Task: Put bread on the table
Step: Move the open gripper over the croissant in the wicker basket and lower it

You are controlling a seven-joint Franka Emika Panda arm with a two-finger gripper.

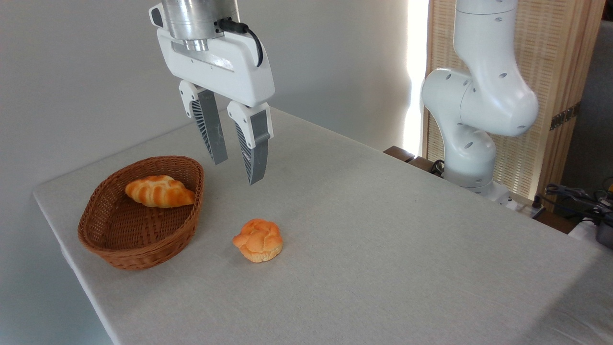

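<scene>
The grey-beige cloth-covered surface (383, 249) carried a brown oval wicker basket (119, 249) holding the golden striped braided bread (159, 191), lengthwise left-right, down-left of the fully opened, empty claw (238, 172).

Lighting: bright, even daylight. Source: overexposed strip of glare at upper right, beside the slatted screen (565, 96). Shadows: soft, faint, beneath the bun (258, 240) and basket (139, 249). Focus: sharp throughout; no visible blur or edge distortion.

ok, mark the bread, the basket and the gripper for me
bread (159, 191): fixed camera, middle of its braided top.
basket (139, 257): fixed camera, outer front wall.
gripper (235, 162): fixed camera, gap midway between the fingertips.
</scene>
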